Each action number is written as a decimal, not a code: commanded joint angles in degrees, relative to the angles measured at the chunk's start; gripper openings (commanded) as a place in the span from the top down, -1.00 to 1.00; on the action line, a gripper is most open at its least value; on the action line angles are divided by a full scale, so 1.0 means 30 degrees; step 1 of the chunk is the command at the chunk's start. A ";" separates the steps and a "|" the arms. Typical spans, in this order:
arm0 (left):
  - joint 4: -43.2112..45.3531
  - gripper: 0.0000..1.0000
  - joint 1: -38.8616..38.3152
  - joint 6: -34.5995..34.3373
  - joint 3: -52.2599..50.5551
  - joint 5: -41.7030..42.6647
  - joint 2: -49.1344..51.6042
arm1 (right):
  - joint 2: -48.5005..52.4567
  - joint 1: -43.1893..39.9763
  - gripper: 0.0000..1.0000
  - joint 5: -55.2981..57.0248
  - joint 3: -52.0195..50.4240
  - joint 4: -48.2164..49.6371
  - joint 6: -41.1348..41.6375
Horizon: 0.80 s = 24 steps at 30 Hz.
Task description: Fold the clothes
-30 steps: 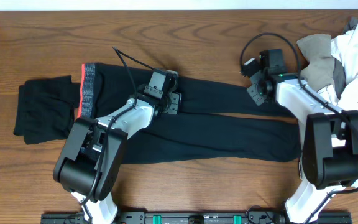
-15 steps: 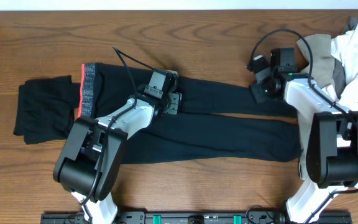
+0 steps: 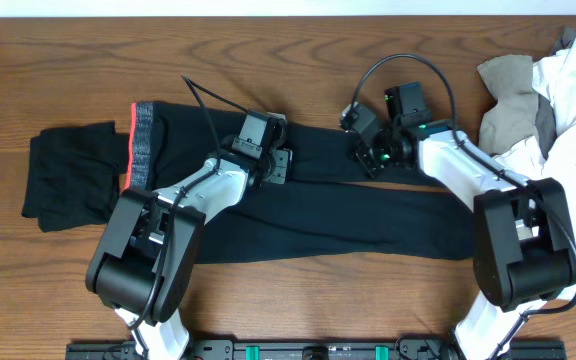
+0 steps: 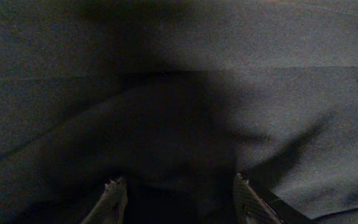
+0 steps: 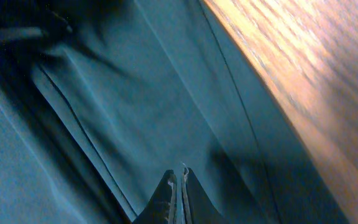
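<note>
Trousers (image 3: 368,215) lie flat across the middle of the table (image 3: 268,60), running from 9 o'clock to 3 o'clock. The grey, red-edged waistband (image 3: 144,140) is at the 9 o'clock end and the leg ends are toward 4 o'clock. The two legs part slightly toward 3 o'clock, with a sliver of wood showing between them. A black garment (image 3: 68,185) lies just beyond the waistband at 9 o'clock, and a white and khaki pile (image 3: 568,100) sits at 2 o'clock beside the right arm. The left gripper (image 3: 280,166) is over the upper leg near centre. Its wrist view shows the jaws apart and only dark cloth below, with nothing between them; whether they touch the cloth cannot be told. The right gripper (image 3: 363,155) is over the same leg at about 1 o'clock, its fingers (image 5: 178,193) pressed together, and no cloth can be seen pinched between them. Risk one: a closed claw travelling against the fabric has no hold, so it would likely plough up a ridge or slide off rather than carry the leg. Risk two: if the left jaws close here, they would probably take one leg at mid-length, so a lift would bunch the leg rather than crease it cleanly. Risk three: with the legs splayed, any fold across them is likely to come out skewed. Risk four: a sweep of the right arm toward 2 o'clock could drag the pile onto the trousers.
</note>
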 commanded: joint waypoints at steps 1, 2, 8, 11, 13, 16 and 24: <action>-0.0495 -0.15 -0.0058 -0.0321 -0.0576 0.0284 0.1392 | -0.0153 0.0801 0.92 -0.0255 0.0240 0.0699 0.0758; -0.0495 -0.15 -0.0058 -0.0321 -0.0576 0.0277 0.1392 | -0.0073 0.1013 0.92 -0.0080 0.0240 0.1071 0.1093; -0.0495 -0.15 -0.0058 -0.0321 -0.0576 0.0284 0.1392 | 0.0605 0.2033 0.92 0.0255 0.0240 0.2747 0.1647; -0.0503 -0.15 -0.0058 -0.0321 -0.0576 0.0284 0.1392 | 0.1195 0.2280 0.92 0.0262 0.0240 0.3220 0.1800; -0.0495 -0.15 -0.0058 -0.0321 -0.0576 0.0284 0.1392 | 0.1537 0.2295 0.92 0.0255 0.0240 0.3512 0.2011; -0.0495 -0.15 -0.0058 -0.0321 -0.0576 0.0284 0.1392 | 0.2127 0.2288 0.94 0.0372 0.0240 0.4138 0.2062; -0.0503 -0.15 -0.0058 -0.0321 -0.0576 0.0277 0.1392 | 0.2914 0.2251 0.97 0.3206 0.0240 0.5829 0.2076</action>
